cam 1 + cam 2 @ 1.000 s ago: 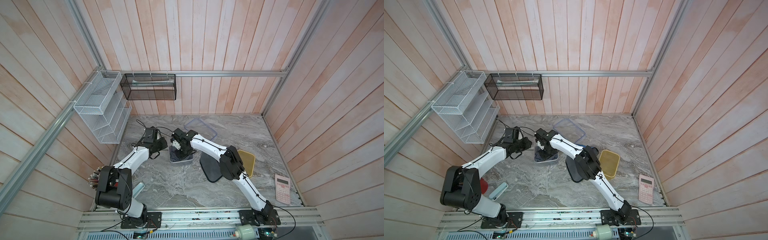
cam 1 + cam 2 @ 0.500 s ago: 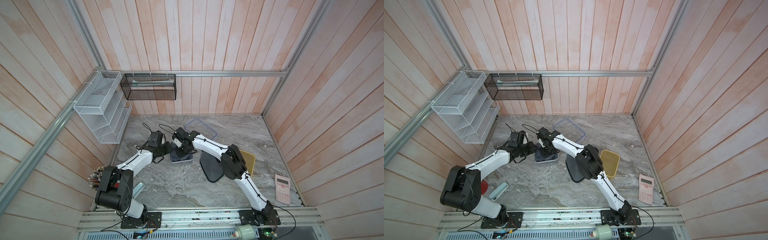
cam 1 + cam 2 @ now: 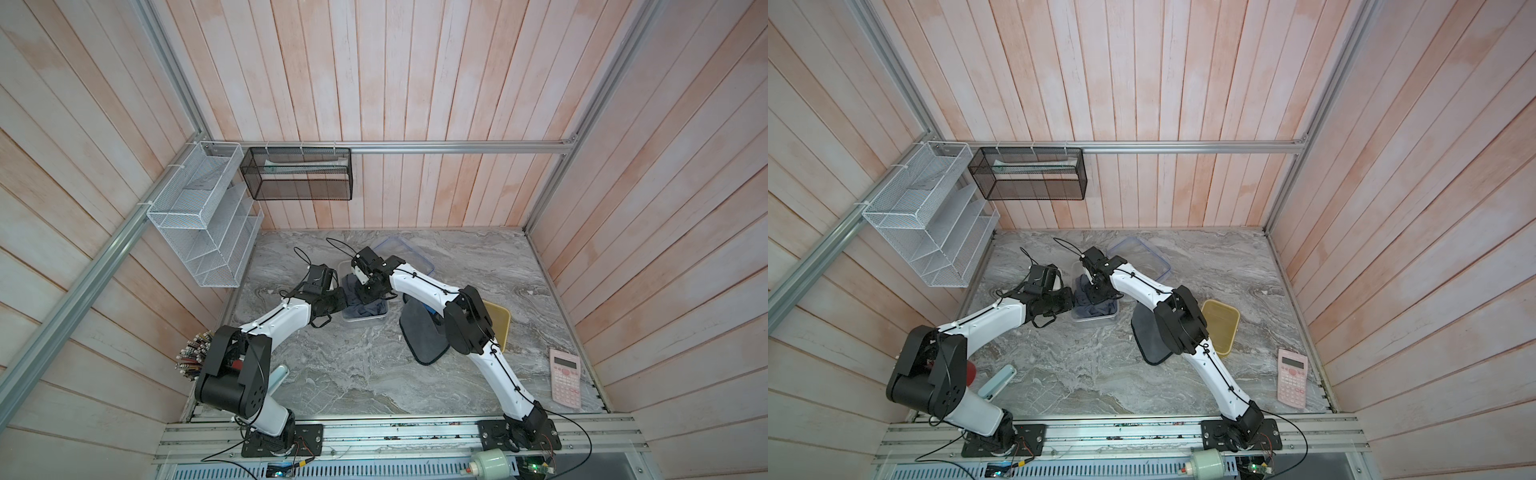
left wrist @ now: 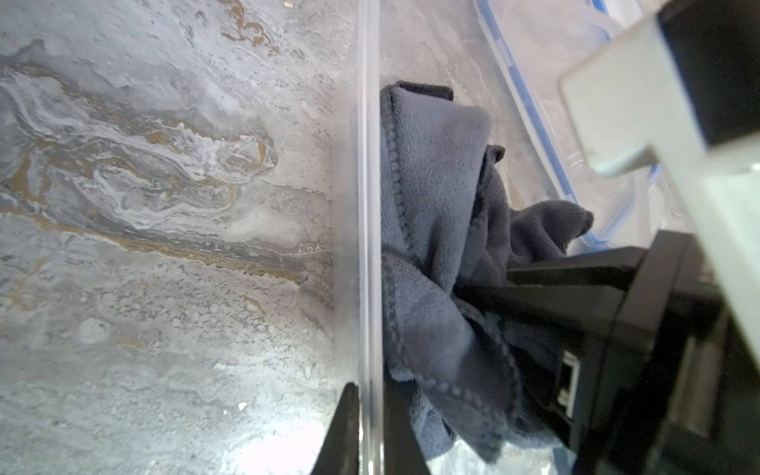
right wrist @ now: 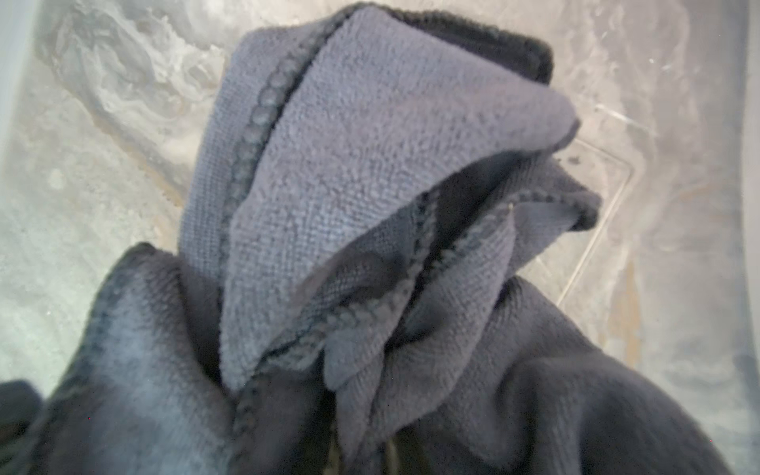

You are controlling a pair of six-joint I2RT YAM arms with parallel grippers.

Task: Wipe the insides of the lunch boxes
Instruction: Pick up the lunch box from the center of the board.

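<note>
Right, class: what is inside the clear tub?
A bunched grey cloth, held by the right gripper reaching into the tub. The left gripper pinches the tub's wall, one finger inside. The floor under the cloth is covered; nothing there can be judged.

The clear lunch box (image 4: 368, 205) is smooth, glossy, slightly hazy plastic. The grey cloth (image 5: 370, 185) is nubby microfibre with a stitched hem. The desk (image 4: 144, 205) looks like matt, veined stone. The amber lunch box (image 3: 1223, 328) is translucent plastic. The walls (image 3: 374, 83) are pale wood planks; the rail (image 3: 457, 146) is brushed metal.
</note>
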